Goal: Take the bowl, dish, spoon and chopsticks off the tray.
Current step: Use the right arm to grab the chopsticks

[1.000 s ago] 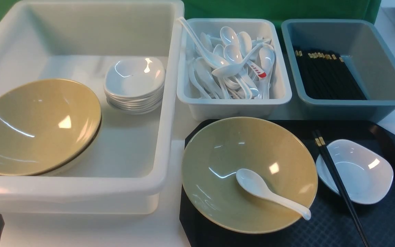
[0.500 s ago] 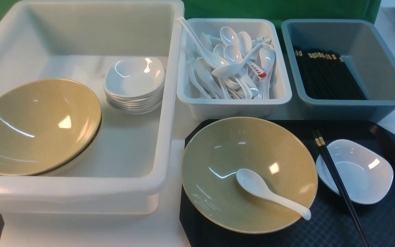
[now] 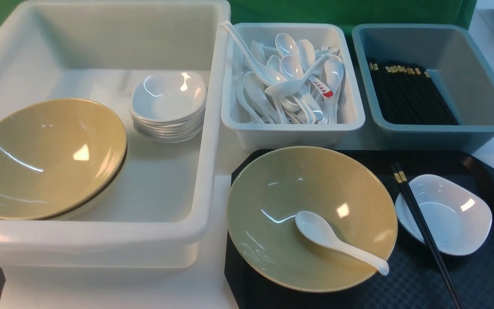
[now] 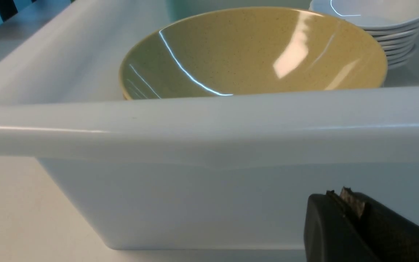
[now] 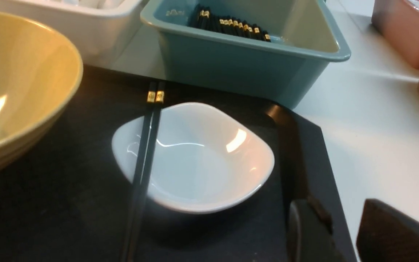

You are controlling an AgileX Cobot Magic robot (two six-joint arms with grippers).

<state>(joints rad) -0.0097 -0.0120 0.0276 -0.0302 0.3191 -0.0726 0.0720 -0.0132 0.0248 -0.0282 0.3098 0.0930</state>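
On the black tray stands the wide tan bowl with the white spoon lying inside it, handle toward the right. The small white dish sits to the right of the bowl. The black chopsticks lie across the dish's left edge. My right gripper is open and empty, low over the tray's right rim, just short of the dish. My left gripper is shut on nothing, low in front of the large white tub's near wall.
The large white tub on the left holds tan bowls and a stack of white dishes. Behind the tray stand a white tub of spoons and a grey-blue tub of chopsticks. A pink container stands far right.
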